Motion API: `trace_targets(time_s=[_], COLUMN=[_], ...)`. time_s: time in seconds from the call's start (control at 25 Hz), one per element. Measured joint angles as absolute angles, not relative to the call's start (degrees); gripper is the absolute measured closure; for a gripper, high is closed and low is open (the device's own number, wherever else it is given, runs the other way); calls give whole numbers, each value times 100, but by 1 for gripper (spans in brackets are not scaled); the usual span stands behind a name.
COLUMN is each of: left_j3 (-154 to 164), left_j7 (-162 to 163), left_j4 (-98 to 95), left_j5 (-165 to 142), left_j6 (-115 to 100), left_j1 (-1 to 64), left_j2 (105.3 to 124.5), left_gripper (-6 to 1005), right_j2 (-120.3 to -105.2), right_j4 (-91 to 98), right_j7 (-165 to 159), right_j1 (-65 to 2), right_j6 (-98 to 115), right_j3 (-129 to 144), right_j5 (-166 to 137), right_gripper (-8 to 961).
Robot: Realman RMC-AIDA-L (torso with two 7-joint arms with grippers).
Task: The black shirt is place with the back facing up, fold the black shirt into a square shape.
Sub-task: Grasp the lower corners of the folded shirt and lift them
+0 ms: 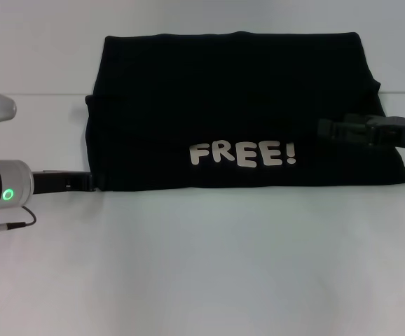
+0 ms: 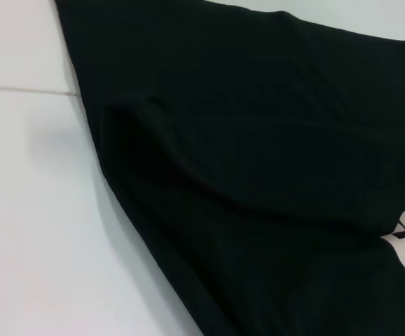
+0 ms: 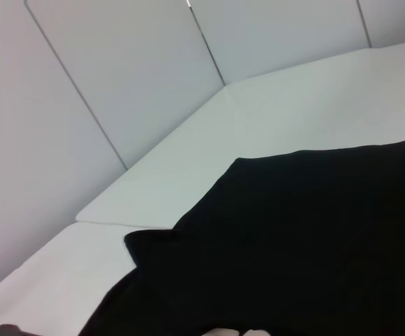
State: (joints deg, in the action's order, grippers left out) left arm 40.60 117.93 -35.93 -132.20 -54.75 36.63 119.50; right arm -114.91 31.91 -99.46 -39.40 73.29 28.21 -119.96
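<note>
The left gripper, a black two-fingered tool on a silver wrist with a green light, is held low at the left near corner of the garment, its tip touching or just beside the cloth edge; whether its fingers are parted or closed on the fabric cannot be told. The left arm is stretched almost level from the left edge of the head view, reaching inward toward the garment.

The right gripper, a black tool bearing a small white label, is poised over the right part of the garment, just beyond the end of the lettering; its finger state cannot be told either. The right arm enters level from the right edge, pointing inward.

The black shirt, a large plain soft fabric garment, is spread flat as a wide folded band on the white table. Its long axis runs from left to right across the head view. The white "FREE!" lettering is turned up, near the front edge, reading upright toward the robot. A soft ridge in the cloth is seen in the left wrist view.
</note>
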Motion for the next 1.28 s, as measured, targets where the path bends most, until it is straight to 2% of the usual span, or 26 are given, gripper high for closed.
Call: trace_targets(time_s=[0.2,0.52,1.04,1.28], left_j3=[4060,4060,4041,4012], left_j7=[11798,11893,11901,11914], left_j4=[-3598,-3878,-3963,-3903], left_j5=[-13219,-13218,-13311,-13315], left_j6=[-5480,-5708,-5874,-5861], left_j1=[3676,3555,3486,3528], left_j2=[11940,11888,11872,11890], left_gripper=[998,994,988,985], right_j2=[-11437,-11236,-11179,-11201], right_j4=[3191,3191,3190,3190], right_j7=[-10143,-10408,-10655,-10636], right_j1=[-3888,-3639,-3540,-3541], right_j6=[7040,6904,6872,6867], right_j3=[2853,2833,2852,2842], right_j5=[-12031,-12044,-12099,-12106], right_gripper=[40,39,38,38])
